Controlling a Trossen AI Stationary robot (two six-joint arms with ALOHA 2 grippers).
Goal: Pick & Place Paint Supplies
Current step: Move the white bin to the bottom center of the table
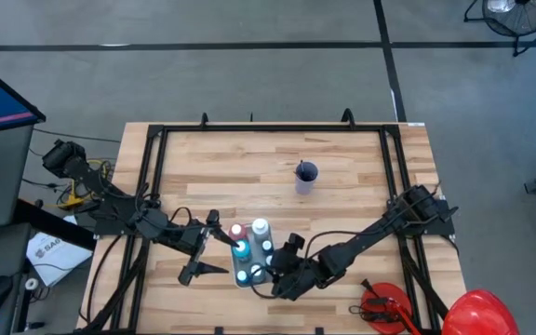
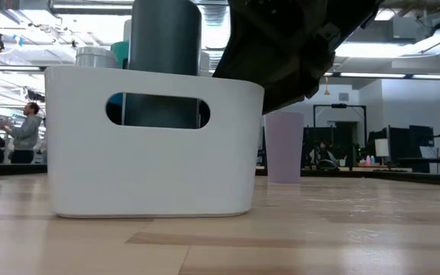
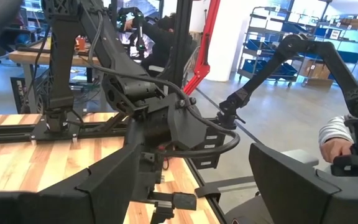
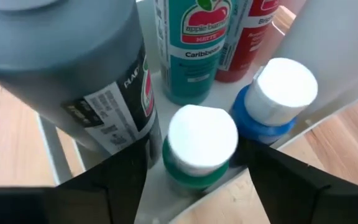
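My right gripper [image 4: 194, 163] stands open astride a green bottle [image 4: 199, 149] upright in the white bin [image 2: 151, 145] on the counter [image 1: 342, 200]. My left gripper [image 1: 210, 245] waits open beside the bin.

The paint bottles [image 1: 250, 251] stand together in a bin [image 2: 151, 141] at the table's [image 1: 342, 200] near edge, between my left gripper [image 1: 205, 249] and right gripper [image 1: 282, 272]. A cup [image 1: 305, 177] stands farther back, well apart.
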